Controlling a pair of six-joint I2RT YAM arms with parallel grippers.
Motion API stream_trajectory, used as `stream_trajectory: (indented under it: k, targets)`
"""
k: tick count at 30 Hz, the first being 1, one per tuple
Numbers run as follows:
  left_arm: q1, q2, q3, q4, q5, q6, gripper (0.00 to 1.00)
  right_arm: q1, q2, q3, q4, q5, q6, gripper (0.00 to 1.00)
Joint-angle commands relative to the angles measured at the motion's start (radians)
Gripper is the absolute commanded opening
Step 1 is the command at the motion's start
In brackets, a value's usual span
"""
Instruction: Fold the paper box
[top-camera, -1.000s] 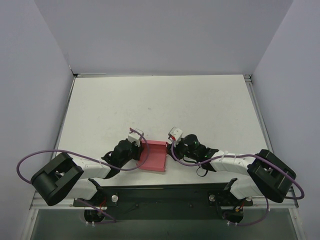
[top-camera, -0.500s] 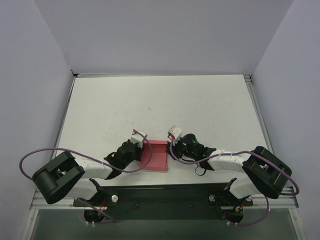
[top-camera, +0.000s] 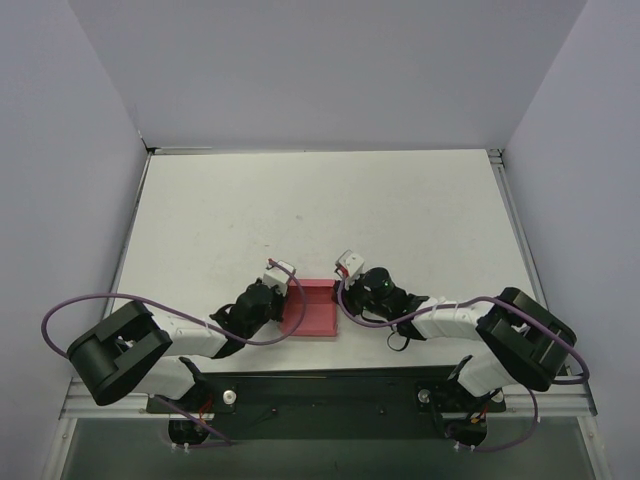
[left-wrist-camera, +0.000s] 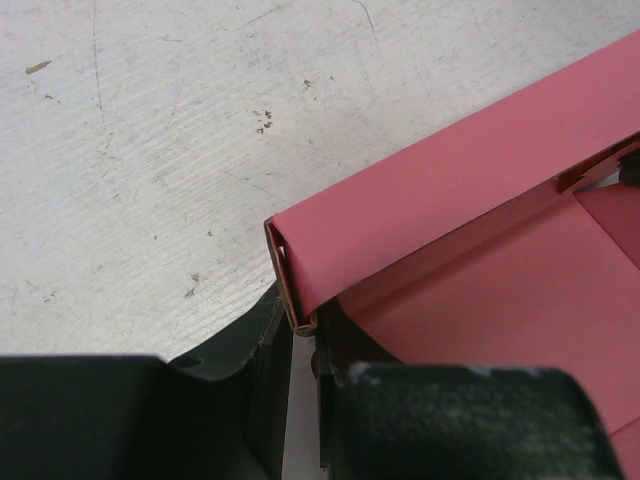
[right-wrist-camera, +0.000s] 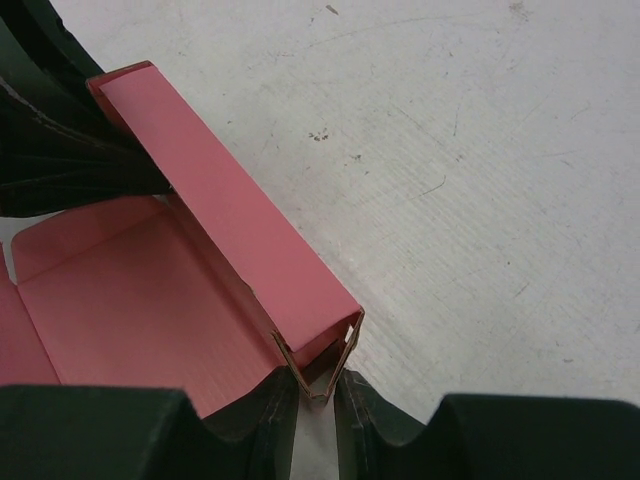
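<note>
Sitting near the front edge of the flat white table (top-camera: 330, 200), right between the two arms, is a small pink-red paper box (top-camera: 312, 310) made of thin card. Its bottom lies flat on the table and it is open on top. The wall on the far side stands up, and the card there is folded over so the wall is two layers thick. The black left gripper (top-camera: 288, 297) reaches in from the left and touches the left end of that wall. The black right gripper (top-camera: 340, 297) reaches in from the right and touches the right end. In the left wrist view, the left gripper (left-wrist-camera: 300, 345) has its two dark fingers close together, one on each side of the wall's corner, so it is pinching the paper box (left-wrist-camera: 470, 200) there. In the right wrist view, the right gripper (right-wrist-camera: 318, 405) does the same at the other end, where its fingers squeeze the folded card into a thin pointy shape. The long wall of the paper box (right-wrist-camera: 150, 300) runs away from it to the other gripper's dark fingers (right-wrist-camera: 60, 120). The scratched table (right-wrist-camera: 480, 150) shows behind the wall. Thin purple cables (top-camera: 70, 305) loop beside both arms.
</note>
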Motion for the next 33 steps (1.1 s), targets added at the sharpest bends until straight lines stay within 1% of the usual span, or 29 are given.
stream_trajectory:
  k: [1, 8, 9, 13, 22, 27, 31, 33]
  targets:
    - [-0.041, 0.005, 0.036, 0.040, 0.087, 0.016, 0.21, 0.025, 0.004, 0.040, 0.114, 0.027, 0.008, 0.20]
    - [-0.053, 0.005, 0.044, 0.030, 0.080, 0.014, 0.21, 0.086, 0.010, 0.040, 0.145, 0.148, 0.031, 0.19]
    - [-0.054, 0.005, 0.044, 0.029, 0.078, 0.016, 0.21, 0.095, 0.015, 0.033, 0.156, 0.191, 0.032, 0.19]
    - [-0.059, 0.007, 0.049, 0.024, 0.078, 0.014, 0.21, 0.123, 0.032, 0.030, 0.206, 0.259, 0.048, 0.14]
    - [-0.064, 0.001, 0.059, 0.004, 0.073, -0.010, 0.21, 0.160, 0.075, 0.032, 0.283, 0.426, 0.101, 0.11]
    - [-0.065, 0.002, 0.061, 0.004, 0.075, -0.016, 0.21, 0.173, 0.090, 0.036, 0.300, 0.455, 0.104, 0.10]
    - [-0.067, -0.002, 0.069, -0.006, 0.075, -0.027, 0.21, 0.193, 0.098, 0.043, 0.295, 0.532, 0.106, 0.05]
    - [-0.067, -0.007, 0.072, -0.008, 0.075, -0.035, 0.21, 0.213, 0.107, 0.062, 0.259, 0.619, 0.103, 0.00]
